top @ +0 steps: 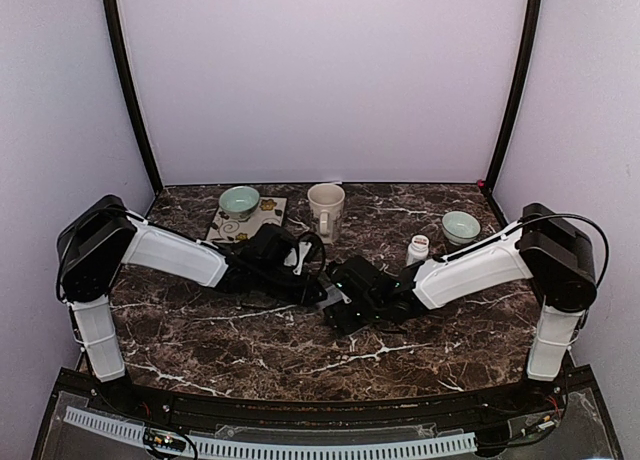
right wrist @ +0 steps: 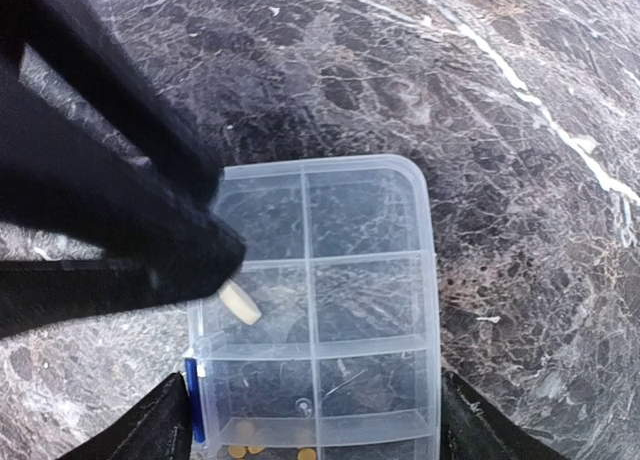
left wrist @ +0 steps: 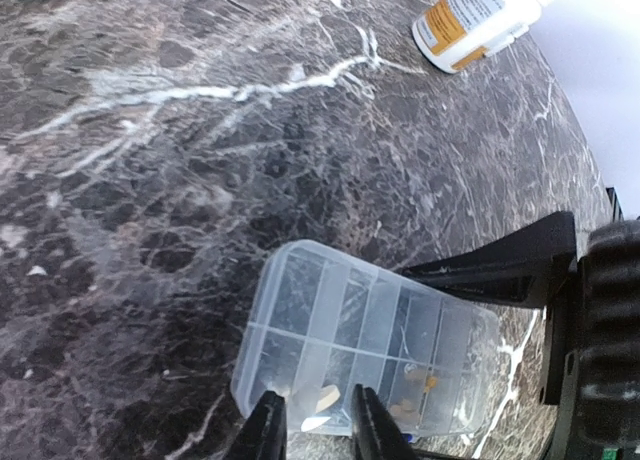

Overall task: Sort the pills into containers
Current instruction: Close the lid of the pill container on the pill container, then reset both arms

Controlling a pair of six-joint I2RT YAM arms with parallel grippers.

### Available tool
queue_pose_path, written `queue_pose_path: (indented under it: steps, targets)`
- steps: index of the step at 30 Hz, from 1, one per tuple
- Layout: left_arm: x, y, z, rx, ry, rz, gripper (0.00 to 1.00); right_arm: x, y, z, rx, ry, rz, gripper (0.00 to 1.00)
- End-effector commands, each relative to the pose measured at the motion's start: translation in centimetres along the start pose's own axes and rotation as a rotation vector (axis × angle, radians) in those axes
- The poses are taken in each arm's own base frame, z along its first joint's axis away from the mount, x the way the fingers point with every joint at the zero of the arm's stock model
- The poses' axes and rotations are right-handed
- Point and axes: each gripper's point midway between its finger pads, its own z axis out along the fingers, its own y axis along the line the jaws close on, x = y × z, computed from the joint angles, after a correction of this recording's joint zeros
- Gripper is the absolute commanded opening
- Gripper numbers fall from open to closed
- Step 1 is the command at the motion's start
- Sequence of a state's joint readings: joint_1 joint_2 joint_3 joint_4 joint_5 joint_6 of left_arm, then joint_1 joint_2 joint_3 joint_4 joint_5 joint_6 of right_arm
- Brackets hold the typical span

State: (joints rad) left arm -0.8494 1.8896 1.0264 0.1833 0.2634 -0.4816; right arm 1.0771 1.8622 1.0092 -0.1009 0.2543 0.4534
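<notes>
Tray buried beneath two wrists

Overhead, the organizer tray (top: 331, 296) is barely a pale sliver at table centre, smothered where the left gripper (top: 312, 286) and right gripper (top: 346, 305) meet. Jaws and pills are unreadable up there. The right wrist camera opens it up: tray on the marble table (right wrist: 520, 130), its near end cut off by the frame. A cream pill (right wrist: 240, 303) sits at the left gripper's fingertip, inside the second compartment of the left-hand row. Pinched or lying loose? Cannot tell. The left wrist view shows those jaws parted by a narrow gap above the tray's near edge. The right gripper's jaws stand wide, one finger either side of the tray; whether they press its walls is unclear. Small orange pills (right wrist: 250, 449) peek in at the bottom edge. The left wrist view also catches a white bottle (left wrist: 470, 20), clipped by the top edge, well apart from the tray.
</notes>
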Motion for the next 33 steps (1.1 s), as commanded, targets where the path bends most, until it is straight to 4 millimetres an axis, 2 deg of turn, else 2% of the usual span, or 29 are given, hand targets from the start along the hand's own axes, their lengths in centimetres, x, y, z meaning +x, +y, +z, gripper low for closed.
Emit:
queue_pose_path:
  steps: [1,9,13,18,19,21,25,30,33]
  targets:
    - [-3.0,0.1,-3.0,-0.058,-0.098,0.004,0.28,0.8,-0.6,-0.3,0.0,0.021,0.024,0.84]
    - [-5.5,0.6,-6.4,-0.148,-0.206,-0.001,0.5,-1.8,-0.4,-2.7,-0.01,-0.057,0.039,0.89]
    - [-7.3,1.3,-10.0,-0.244,-0.317,-0.001,0.6,-3.4,-0.6,-4.9,0.011,-0.118,0.043,0.91]
    - [-9.6,2.8,-16.1,-0.419,-0.494,0.028,0.7,-6.1,-2.0,-8.2,0.081,-0.225,0.074,0.91]
    - [-9.9,3.1,-17.4,-0.457,-0.528,0.032,0.72,-7.4,-2.7,-9.9,0.108,-0.279,0.092,0.92]
    - [-10.3,3.8,-19.7,-0.529,-0.591,0.043,0.73,-8.8,-4.1,-12.0,0.173,-0.339,0.112,0.93]
    - [-10.5,5.0,-24.2,-0.657,-0.708,0.048,0.76,-10.6,-7.6,-15.6,0.313,-0.441,0.17,1.0]
    - [-10.3,6.1,-28.8,-0.787,-0.833,0.062,0.78,-10.8,-13.6,-19.6,0.501,-0.522,0.279,1.0]
    - [-10.2,6.9,-30.7,-0.851,-0.884,0.07,0.8,-10.3,-17.2,-22.4,0.583,-0.591,0.346,1.0]
